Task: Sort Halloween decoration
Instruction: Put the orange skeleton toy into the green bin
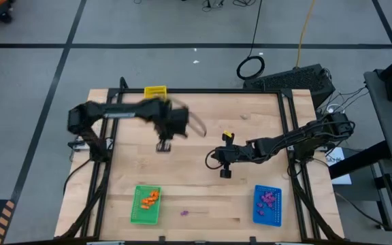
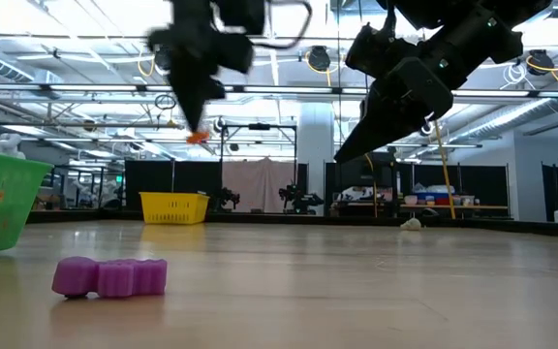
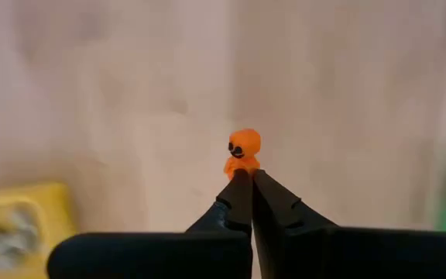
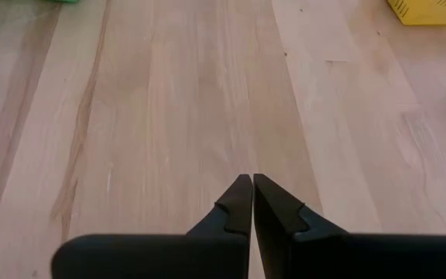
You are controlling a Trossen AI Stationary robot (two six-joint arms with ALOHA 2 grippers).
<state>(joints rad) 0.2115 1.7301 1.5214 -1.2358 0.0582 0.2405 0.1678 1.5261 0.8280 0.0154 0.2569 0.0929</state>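
Note:
My left gripper (image 3: 251,174) is shut on a tiny orange trinket (image 3: 243,150) with a black face and hangs above the table's middle-left (image 1: 163,147). In the low view the trinket (image 2: 197,137) sits high above the wood. My right gripper (image 4: 252,180) is shut on nothing and hovers over the table's centre (image 1: 224,173). A purple trinket (image 2: 109,276) lies flat on the table near the near edge (image 1: 184,213). More orange trinkets (image 1: 150,198) lie in the green tray, and purple ones (image 1: 269,199) lie in the blue tray. My left gripper pinches the orange trinket by its lower end (image 3: 240,169), between the very tips of the two fingers. In the low view the fingers (image 2: 194,116) point down from above. The trinket is lifted clear of the table, and its faced head sticks out past the fingertips.
The green tray (image 1: 137,216) sits at the near left and the blue tray (image 1: 256,216) at the near right. A yellow tray (image 1: 156,91) stands at the far edge. Bare wood lies between the trays and under both grippers.

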